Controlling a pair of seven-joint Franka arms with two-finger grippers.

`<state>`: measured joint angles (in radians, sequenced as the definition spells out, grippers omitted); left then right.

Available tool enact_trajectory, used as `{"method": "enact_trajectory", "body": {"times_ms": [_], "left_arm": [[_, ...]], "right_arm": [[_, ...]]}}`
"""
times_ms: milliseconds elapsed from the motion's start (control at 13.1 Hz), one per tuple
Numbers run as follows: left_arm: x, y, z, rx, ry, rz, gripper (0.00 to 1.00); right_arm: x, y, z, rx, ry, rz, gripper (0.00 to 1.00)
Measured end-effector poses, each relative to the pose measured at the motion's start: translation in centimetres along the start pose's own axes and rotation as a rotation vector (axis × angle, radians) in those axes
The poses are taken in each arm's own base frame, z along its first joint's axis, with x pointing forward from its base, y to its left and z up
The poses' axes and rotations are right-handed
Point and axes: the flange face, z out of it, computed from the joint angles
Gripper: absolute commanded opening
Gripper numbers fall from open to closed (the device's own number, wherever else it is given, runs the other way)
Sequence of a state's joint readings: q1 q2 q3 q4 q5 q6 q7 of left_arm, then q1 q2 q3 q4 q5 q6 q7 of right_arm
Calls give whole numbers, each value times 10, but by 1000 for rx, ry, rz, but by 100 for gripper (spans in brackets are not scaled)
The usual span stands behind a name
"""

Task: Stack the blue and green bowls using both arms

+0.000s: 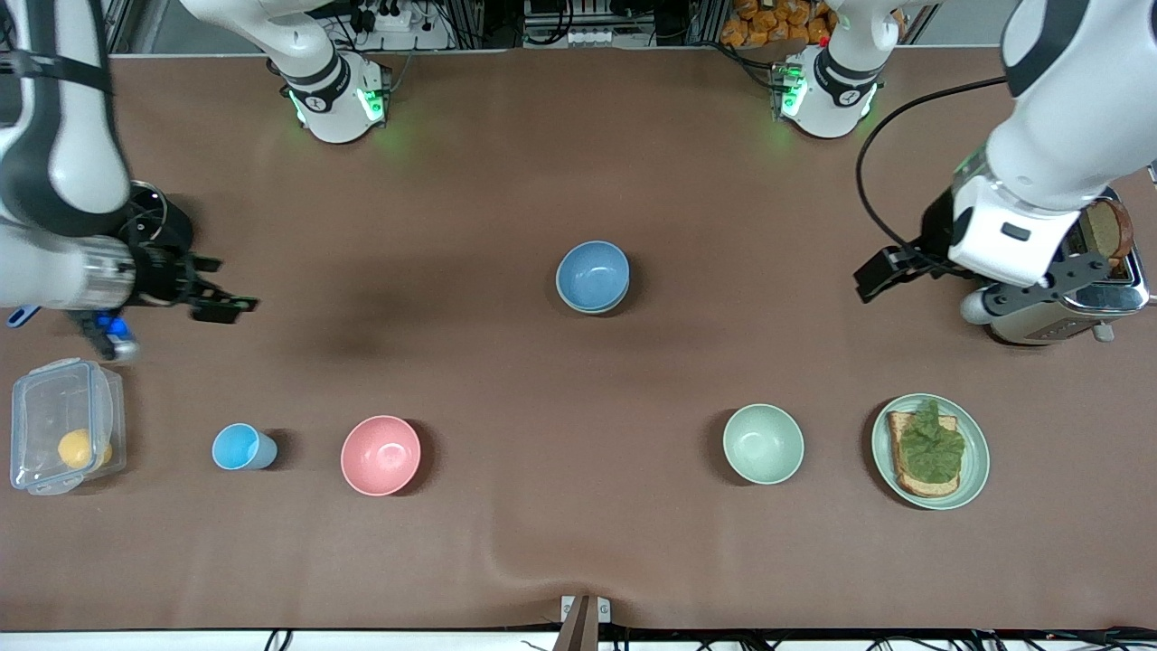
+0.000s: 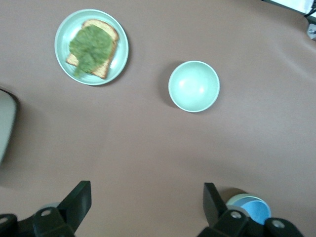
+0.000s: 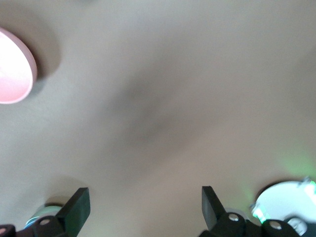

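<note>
1. The jaws of the left gripper (image 2: 143,207) were seen spread wide apart, with nothing held between them; both dark fingers (image 2: 76,200) stood free above the bare table (image 1: 578,163).
2. The jaws of the right gripper (image 3: 143,210) were likewise parted wide and held nothing.
3. In the front view the left gripper (image 1: 881,271) was raised over the table at the left arm's end, just beside the toaster (image 1: 1076,303), well apart from the blue bowl (image 1: 592,277).
4. The right gripper (image 1: 221,306) was raised over the table at the right arm's end, also well apart from the blue bowl.
5. The blue bowl was placed upright near the middle of the table, and a second, pale rim was seen just under it in the left wrist view (image 2: 249,207), so it appeared to be resting in another bowl.
6. The green bowl (image 1: 763,443) was found upright and empty, nearer to the front camera than the blue bowl and toward the left arm's end.
7. The green plate (image 1: 973,470) with toast (image 1: 917,479) was set beside the green bowl, still more toward the left arm's end.
8. The pink bowl (image 1: 380,455) and the small blue cup (image 1: 240,447) were seen nearer to the front camera than the blue bowl, toward the right arm's end.
9. The clear box (image 1: 54,398) was placed beside the cup, at the edge of the table.
</note>
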<state>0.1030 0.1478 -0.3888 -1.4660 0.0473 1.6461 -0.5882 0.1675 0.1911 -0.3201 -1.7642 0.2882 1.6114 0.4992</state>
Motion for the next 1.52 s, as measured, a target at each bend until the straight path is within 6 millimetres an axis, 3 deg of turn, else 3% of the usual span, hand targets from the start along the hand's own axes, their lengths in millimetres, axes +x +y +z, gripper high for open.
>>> {"method": "enact_trajectory", "body": {"times_ms": [305,533,762,990,1219,1524], "left_arm": [[15,-51,-20,23,20,115,100],[15,-64,-27,12,12,126,100],[14,-66,-28,16,3,173,100],[13,-67,-30,17,5,179,100],[9,-68,-32,22,-7,181,100],[5,-68,-35,23,-16,185,100]], "right_arm": [[24,43,-55,8,90,-159,100],[14,61,-101,38,179,-233,100],[-25,57,-145,72,268,-298,100],[-59,41,-167,70,328,-427,100],[-78,31,-181,73,362,-486,100],[-95,9,-179,28,393,-540,100]]}}
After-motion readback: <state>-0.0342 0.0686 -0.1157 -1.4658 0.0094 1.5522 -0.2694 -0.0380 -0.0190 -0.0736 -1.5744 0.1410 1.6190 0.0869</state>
